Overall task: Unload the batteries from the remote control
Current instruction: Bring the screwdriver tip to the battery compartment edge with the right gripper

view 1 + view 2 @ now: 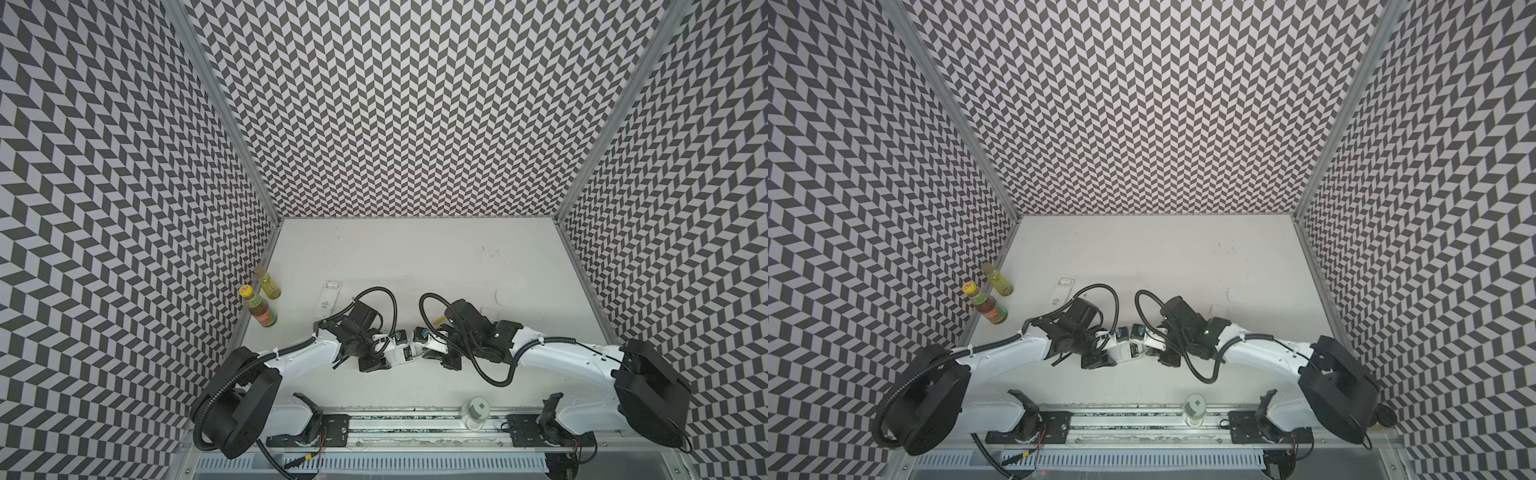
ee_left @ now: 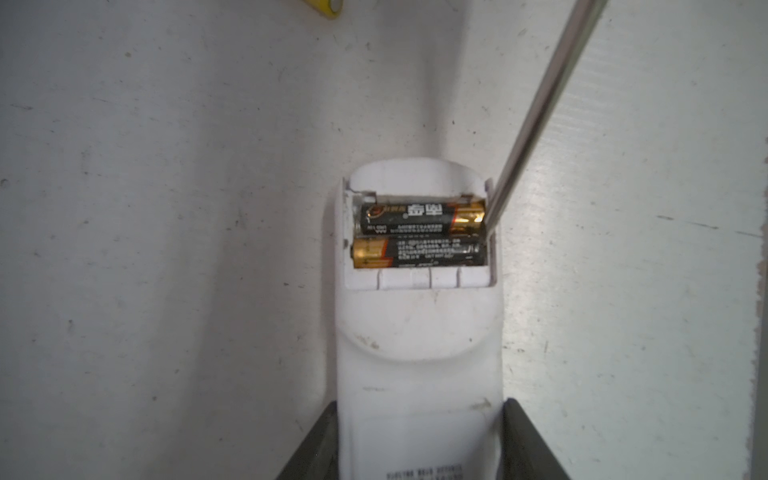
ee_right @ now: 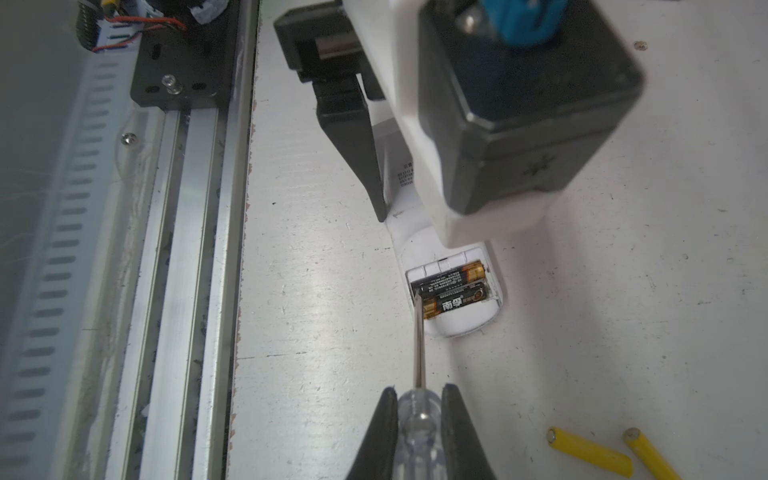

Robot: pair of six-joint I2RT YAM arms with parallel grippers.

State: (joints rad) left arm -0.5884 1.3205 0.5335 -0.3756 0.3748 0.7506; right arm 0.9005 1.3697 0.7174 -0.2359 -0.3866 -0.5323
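Note:
My left gripper [image 2: 419, 405] is shut on the white remote control [image 2: 417, 357], one finger on each side of its body. The remote's compartment is uncovered, and two black batteries with gold ends [image 2: 419, 218] [image 2: 419, 253] lie in it side by side. My right gripper [image 3: 419, 392] is shut on the clear handle of a screwdriver [image 3: 419, 419]. The screwdriver's thin shaft [image 2: 540, 104] reaches into the compartment, with its tip at the dark end of one battery. Two yellow batteries [image 3: 590, 451] [image 3: 650, 455] lie loose on the table. In both top views the grippers meet tip to tip near the table's front middle [image 1: 409, 353].
A second white remote [image 1: 328, 299] lies left of centre. Two bottles [image 1: 259, 309] [image 1: 268, 284] stand by the left wall. Small white pieces [image 1: 505, 298] lie to the right. A clear cup [image 1: 476, 411] sits on the front rail [image 3: 195, 249], close beside the work.

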